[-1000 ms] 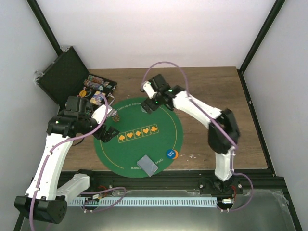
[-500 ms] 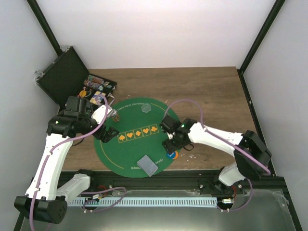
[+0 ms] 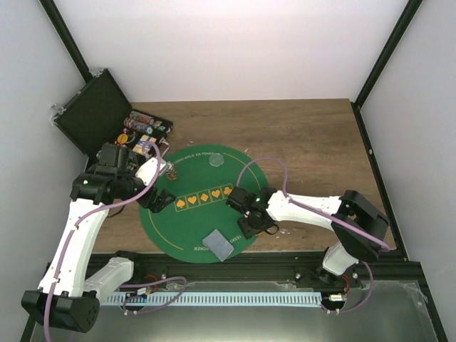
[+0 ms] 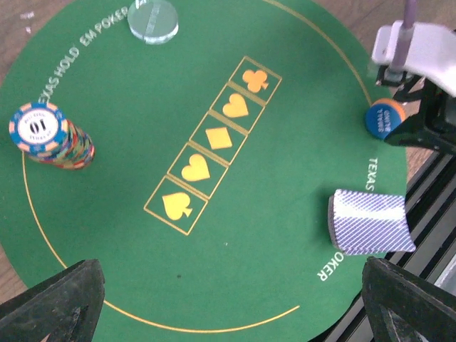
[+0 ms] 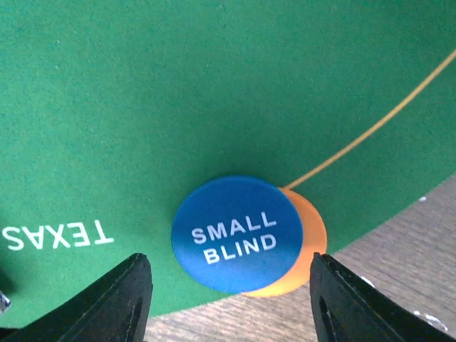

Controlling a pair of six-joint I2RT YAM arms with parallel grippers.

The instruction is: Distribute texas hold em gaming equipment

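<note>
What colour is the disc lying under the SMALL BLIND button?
Orange. The disc peeks out beneath the blue button; right wrist view shows it best.

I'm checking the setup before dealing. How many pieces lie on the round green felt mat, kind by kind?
Clear round plastic disc: 1
Blue round disc marked SMALL BLIND: 1
Orange round disc, partly under the blue one: 1
Stack of multicoloured poker chips: 1
Pile of blue-backed playing cards: 1
Total: 5

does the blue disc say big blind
No, the blue disc reads SMALL BLIND in white letters and lies partly over an orange disc.
</note>
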